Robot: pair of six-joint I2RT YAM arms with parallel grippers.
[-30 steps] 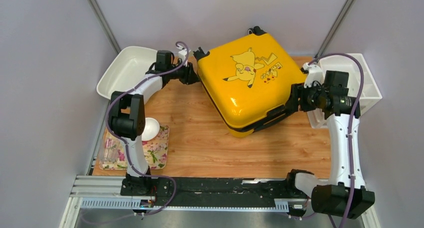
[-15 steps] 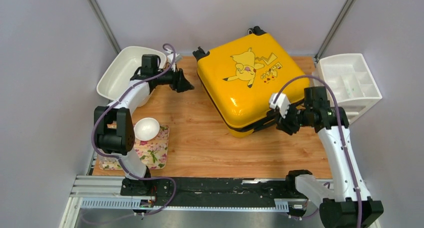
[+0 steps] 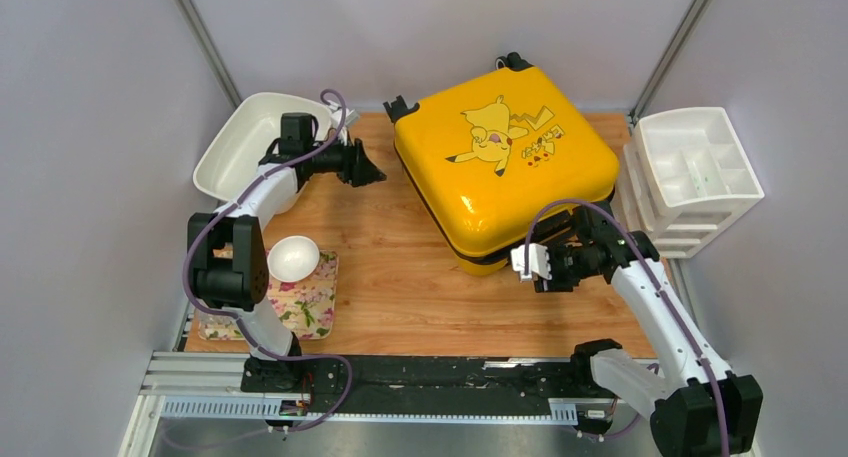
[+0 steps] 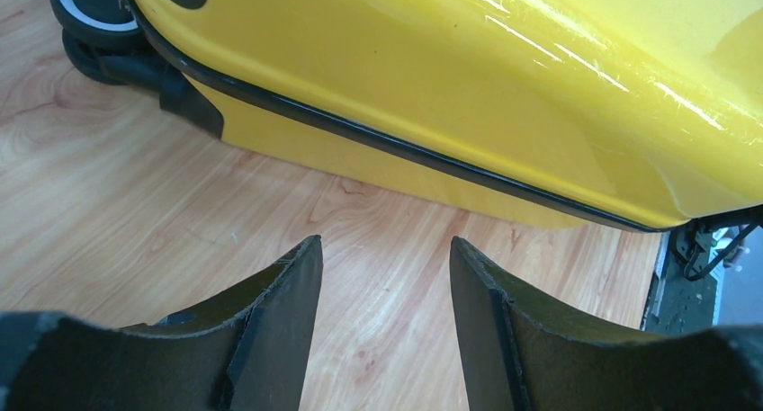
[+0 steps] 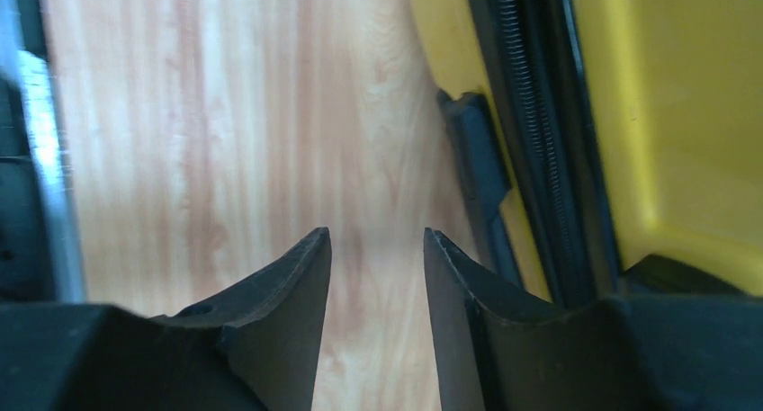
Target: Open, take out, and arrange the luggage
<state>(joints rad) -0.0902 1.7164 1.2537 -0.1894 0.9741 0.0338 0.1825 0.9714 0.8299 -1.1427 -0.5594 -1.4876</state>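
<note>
Luggage (image 5: 684, 114) just beside R end effector (image 5: 376, 240).

No words or numbers can be read anywhere. The large yellow hard-shell suitcase (image 3: 500, 192) bears a cartoon print (image 3: 488, 132) on its lid, with small lettering (image 3: 541, 140) beside it, too small to read.

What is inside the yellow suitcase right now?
Nothing inside shows. The luggage lies on the table, print side up, lid down; only its yellow shell and black zipper band are visible. Any contents are covered by the lid.
</note>
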